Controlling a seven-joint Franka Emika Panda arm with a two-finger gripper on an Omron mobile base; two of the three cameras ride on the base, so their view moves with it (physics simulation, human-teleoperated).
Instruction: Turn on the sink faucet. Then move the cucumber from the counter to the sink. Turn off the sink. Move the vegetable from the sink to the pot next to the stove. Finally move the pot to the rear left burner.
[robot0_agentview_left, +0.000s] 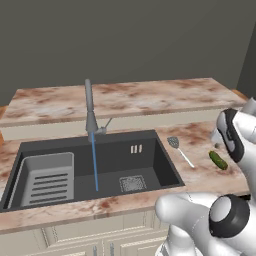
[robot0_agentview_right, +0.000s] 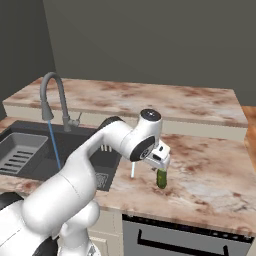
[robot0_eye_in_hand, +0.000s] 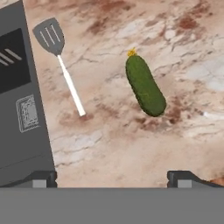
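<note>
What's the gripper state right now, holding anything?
Gripper: open, holding nothing, hovering above the small dark green elongated cucumber lying on the pinkish-brown marbled stone counter.

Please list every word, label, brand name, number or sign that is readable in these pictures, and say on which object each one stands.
There are none: no readable text, number or sign stands on anything here.
The sink faucet, the sink, the cucumber, the spatula and the counter are all plain.
The marks on the spatula head are slots, not letters.
</note>
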